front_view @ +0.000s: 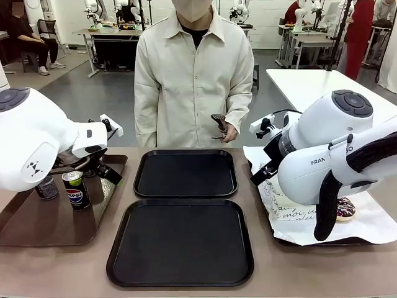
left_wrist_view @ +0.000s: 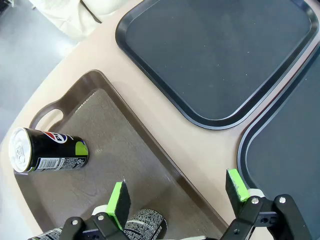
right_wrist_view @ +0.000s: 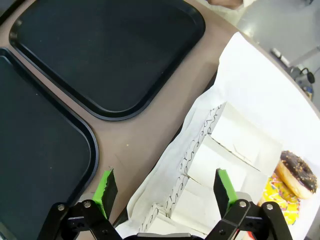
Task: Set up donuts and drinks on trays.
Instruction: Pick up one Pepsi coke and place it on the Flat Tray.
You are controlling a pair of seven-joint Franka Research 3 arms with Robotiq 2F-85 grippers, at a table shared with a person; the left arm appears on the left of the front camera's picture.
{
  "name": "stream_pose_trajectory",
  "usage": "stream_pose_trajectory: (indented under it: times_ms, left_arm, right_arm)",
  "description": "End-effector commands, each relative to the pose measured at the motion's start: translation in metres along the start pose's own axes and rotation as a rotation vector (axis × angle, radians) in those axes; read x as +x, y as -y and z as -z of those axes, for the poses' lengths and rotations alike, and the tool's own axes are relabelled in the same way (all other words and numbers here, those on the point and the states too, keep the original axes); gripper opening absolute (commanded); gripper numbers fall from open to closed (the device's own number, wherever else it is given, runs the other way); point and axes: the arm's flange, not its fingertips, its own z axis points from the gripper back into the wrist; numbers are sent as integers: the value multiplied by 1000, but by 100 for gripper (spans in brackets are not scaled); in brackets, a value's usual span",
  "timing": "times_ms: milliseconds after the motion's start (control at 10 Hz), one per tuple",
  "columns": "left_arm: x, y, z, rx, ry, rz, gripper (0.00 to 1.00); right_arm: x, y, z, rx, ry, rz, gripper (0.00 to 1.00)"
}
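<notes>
Hovering above the brown tray's [left_wrist_view: 100, 165] right rim, the left gripper [left_wrist_view: 177, 189] is spread wide and empty; three cans [front_view: 76, 189] stand on that tray. The right gripper [right_wrist_view: 165, 184], fingers apart too, hangs over the paper-lined tray's [right_wrist_view: 250, 90] left edge; donuts [right_wrist_view: 298, 172] lie farther right. The black trays [front_view: 185, 172] sit one behind the other mid-table.

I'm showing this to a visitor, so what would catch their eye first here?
Two bare black trays dominate mid-table, the far tray and the near tray. At left a Pepsi can stands on a brown tray; at right a chocolate-iced donut lies on white paper.
</notes>
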Motion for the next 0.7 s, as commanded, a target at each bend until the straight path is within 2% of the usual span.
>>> stream_pose_trajectory:
  times_ms: [0, 300, 500, 600]
  left_arm:
    - [0, 0, 0, 0, 0, 0, 100]
    - [0, 0, 0, 0, 0, 0, 100]
    - [-10, -10, -42, -54, -45, -30, 100]
    - [-24, -10, -67, -112, -72, -37, 100]
  right_arm:
    - [0, 0, 0, 0, 0, 0, 100]
    - [0, 0, 0, 0, 0, 0, 100]
    - [-4, 0, -30, -45, -64, 0, 100]
    - [-15, -6, -53, -42, -148, 38, 100]
